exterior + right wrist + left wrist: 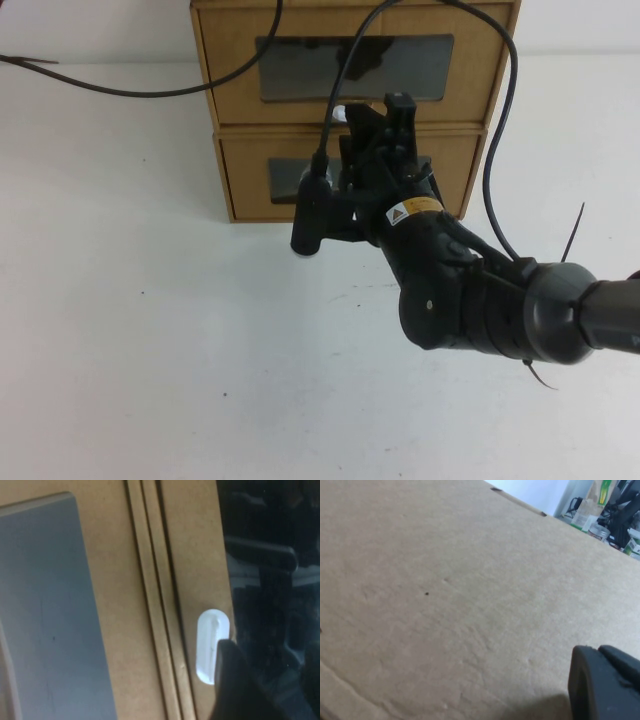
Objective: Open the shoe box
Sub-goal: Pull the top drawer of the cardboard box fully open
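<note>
Two brown cardboard shoe boxes with dark windows are stacked at the back: the upper box [230, 70] on the lower box [245, 180]. A small white pull tab [340, 115] sits at the upper box's bottom edge. My right gripper [378, 108] is up against that front, open, fingers apart to one side of the tab. In the right wrist view one dark finger [230, 680] lies beside the white tab [210, 640], next to the dark window [270, 580]. My left gripper [598, 650] is shut, hovering close over a flat cardboard surface [445, 580]; the high view does not show it.
White table [150, 350] spreads in front of the boxes. Black cables [500, 120] loop over the boxes and down to the right arm. A black cylinder [310, 215] on the right arm hangs before the lower box.
</note>
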`<state>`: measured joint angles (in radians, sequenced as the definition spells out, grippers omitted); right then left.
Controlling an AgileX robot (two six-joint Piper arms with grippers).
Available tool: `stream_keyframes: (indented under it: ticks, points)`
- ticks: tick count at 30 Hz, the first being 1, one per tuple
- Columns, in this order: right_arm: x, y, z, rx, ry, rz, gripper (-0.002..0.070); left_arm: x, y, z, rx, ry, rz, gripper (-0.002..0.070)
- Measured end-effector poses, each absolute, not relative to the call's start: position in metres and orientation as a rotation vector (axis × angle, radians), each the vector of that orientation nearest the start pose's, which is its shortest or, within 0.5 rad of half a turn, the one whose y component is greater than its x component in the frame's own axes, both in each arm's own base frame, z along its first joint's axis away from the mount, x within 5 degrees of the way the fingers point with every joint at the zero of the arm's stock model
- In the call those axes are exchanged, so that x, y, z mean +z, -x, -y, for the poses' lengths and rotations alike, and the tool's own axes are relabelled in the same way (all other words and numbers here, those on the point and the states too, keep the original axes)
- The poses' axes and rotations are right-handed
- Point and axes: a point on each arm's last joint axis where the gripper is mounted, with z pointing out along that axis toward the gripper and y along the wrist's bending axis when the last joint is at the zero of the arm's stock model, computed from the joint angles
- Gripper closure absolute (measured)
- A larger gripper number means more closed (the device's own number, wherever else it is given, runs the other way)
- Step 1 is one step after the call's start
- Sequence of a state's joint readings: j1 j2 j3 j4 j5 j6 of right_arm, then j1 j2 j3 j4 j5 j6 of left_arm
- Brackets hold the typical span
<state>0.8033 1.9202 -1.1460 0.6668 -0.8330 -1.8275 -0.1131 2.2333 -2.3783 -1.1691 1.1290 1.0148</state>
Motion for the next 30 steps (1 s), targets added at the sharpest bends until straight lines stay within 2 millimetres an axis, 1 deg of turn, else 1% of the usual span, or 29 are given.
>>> stream_keyframes:
  ticks: [11,18,30]
  points:
    - [0.233,-0.325,-0.273,-0.764,1.2,-1.085,0.0412,0.379,-0.477,0.13,-0.909,-0.905,-1.693,0.0679]
    - [0.223,-0.333,-0.272,-0.781,1.223,-1.074,0.0411,0.379,-0.477,0.13,-0.909,-0.905,-1.693,0.0679]
    - [0.228,-0.343,-0.282,-0.786,1.178,-1.056,0.0412,0.379,-0.477,0.13,-0.908,-0.906,-1.691,0.0679]
